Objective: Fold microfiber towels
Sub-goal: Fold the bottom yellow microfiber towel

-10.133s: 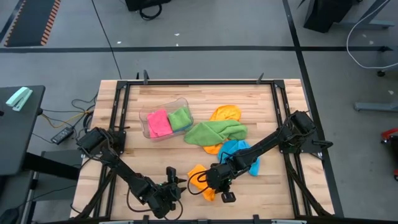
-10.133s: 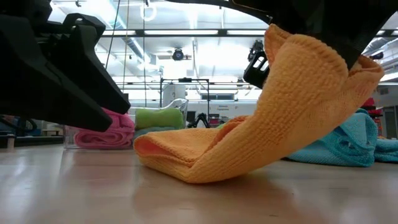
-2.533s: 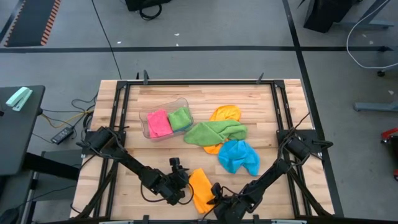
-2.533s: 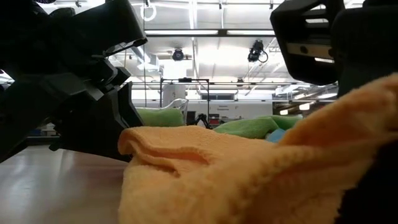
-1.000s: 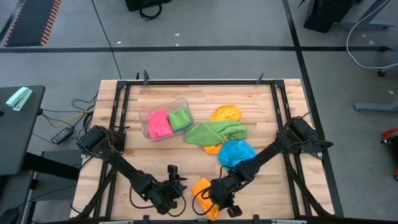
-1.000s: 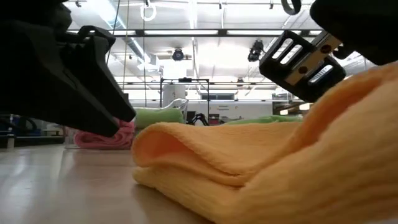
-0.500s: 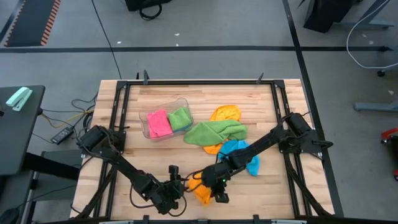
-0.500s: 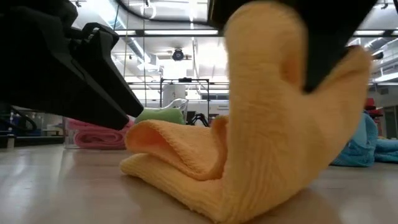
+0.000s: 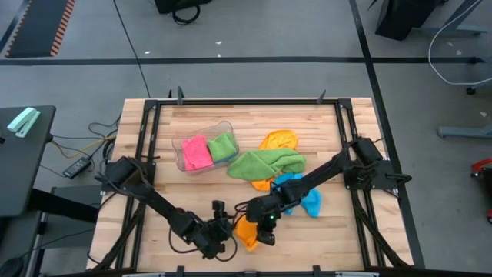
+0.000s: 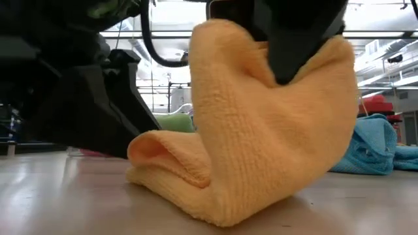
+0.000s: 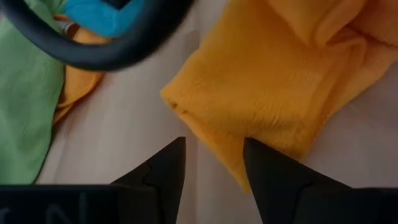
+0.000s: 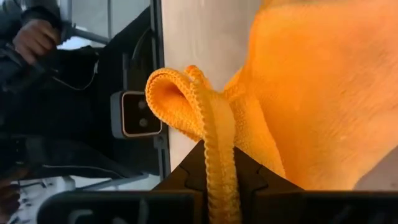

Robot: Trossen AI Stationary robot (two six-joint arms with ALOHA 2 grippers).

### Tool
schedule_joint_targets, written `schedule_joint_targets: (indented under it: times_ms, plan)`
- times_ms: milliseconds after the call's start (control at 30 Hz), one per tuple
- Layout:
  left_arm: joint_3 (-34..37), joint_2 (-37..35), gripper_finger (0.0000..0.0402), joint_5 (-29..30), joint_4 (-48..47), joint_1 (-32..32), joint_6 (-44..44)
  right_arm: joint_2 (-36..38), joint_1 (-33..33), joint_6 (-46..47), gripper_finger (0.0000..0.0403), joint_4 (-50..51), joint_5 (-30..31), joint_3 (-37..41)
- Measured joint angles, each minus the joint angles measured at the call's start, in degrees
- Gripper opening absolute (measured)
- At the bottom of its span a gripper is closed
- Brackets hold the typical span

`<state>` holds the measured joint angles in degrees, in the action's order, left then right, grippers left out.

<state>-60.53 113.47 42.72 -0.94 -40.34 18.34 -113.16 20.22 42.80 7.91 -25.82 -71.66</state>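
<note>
An orange microfiber towel (image 9: 246, 233) lies near the table's front edge, between my two grippers. My right gripper (image 9: 264, 224) is shut on it and holds one part raised (image 10: 274, 130), while a folded part (image 10: 170, 166) rests on the table. My left gripper (image 11: 214, 146) is open at the towel's left. Its fingers stand on either side of a corner of the towel (image 11: 233, 158). A green towel (image 9: 265, 163), another orange towel (image 9: 278, 140) and a blue towel (image 9: 304, 198) lie farther back. My right gripper pinches a doubled-over edge of the orange towel (image 12: 217, 134) between its two fingers, slanting down from the table's right. The held part stands up off the table and curls in a loop (image 12: 177, 99) past the fingertips. The rest lies on the wood. My left gripper: I cannot tell whether its fingers touch the towel.
A clear tub (image 9: 201, 131) at the back left holds a pink cloth (image 9: 195, 152) and a green cloth (image 9: 222, 145). The black frame rails (image 9: 246, 101) run along the table's edges. Bare wood lies at the front right.
My right gripper has gone toward the table's left and a little toward its far edge, rolling as it went. It stayed shut on the orange towel. The held part has come up and over and now stands above the part on the table. My left gripper has edged toward the towel.
</note>
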Motion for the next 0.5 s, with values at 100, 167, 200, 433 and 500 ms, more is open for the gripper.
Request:
schedule_joint_targets:
  times_ms: [100, 167, 200, 433, 500]
  plan:
    - [0.00, 0.77, 0.0172, 0.00, 1.87, 0.02, -2.18, -0.37, -1.11, 0.47, 0.0039, -1.15, -0.01, -0.04]
    - [0.02, 0.85, 0.0172, -0.04, 1.88, 0.04, -2.94, -1.06, -1.80, 1.25, 0.0039, -0.99, -0.03, -0.04]
    - [0.02, 0.85, 0.0172, -0.02, 2.00, 0.07, -3.01, -1.80, -2.11, 1.71, 0.0039, -1.66, -0.31, -0.08]
    - [0.02, 0.85, 0.0172, 0.07, 2.34, 0.11, -3.12, -3.04, -3.49, 3.72, 0.0039, -3.83, -1.24, 0.02]
    - [0.02, 0.85, 0.0172, 0.16, 2.66, 0.11, -3.12, -3.04, -3.65, 4.32, 0.0039, -4.72, -1.27, 0.00]
